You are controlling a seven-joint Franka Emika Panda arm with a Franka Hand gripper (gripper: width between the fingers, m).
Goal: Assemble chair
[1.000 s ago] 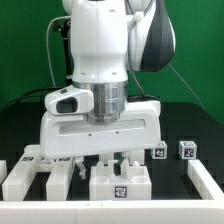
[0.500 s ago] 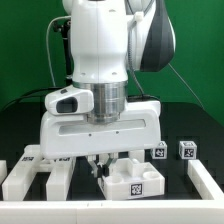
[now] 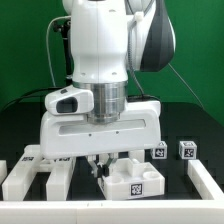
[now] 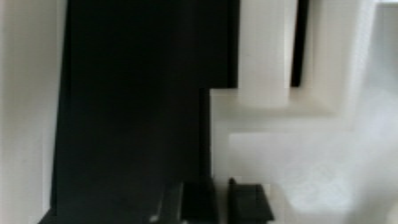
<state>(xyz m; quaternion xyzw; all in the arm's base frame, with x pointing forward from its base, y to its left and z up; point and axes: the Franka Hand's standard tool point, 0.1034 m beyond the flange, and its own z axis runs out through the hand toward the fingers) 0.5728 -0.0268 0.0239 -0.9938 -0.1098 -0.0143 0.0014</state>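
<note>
On the exterior view's left, white leg bars [image 3: 40, 178] lie on the black worktop [image 3: 15, 130]. At centre, the fingers [image 3: 99, 166] are drawn together at the left corner of the skewed tagged chair block [image 3: 132, 182]; whether they pinch its edge is unclear. Small cubes [image 3: 160, 152] sit to the right. So slight a corner hold could let the block twist or slip free.

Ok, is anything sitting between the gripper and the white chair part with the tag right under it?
Nothing visible does. The gripper is shut right at the exterior view's left edge of the tilted chair part; the other white parts lie off to both sides.
</note>
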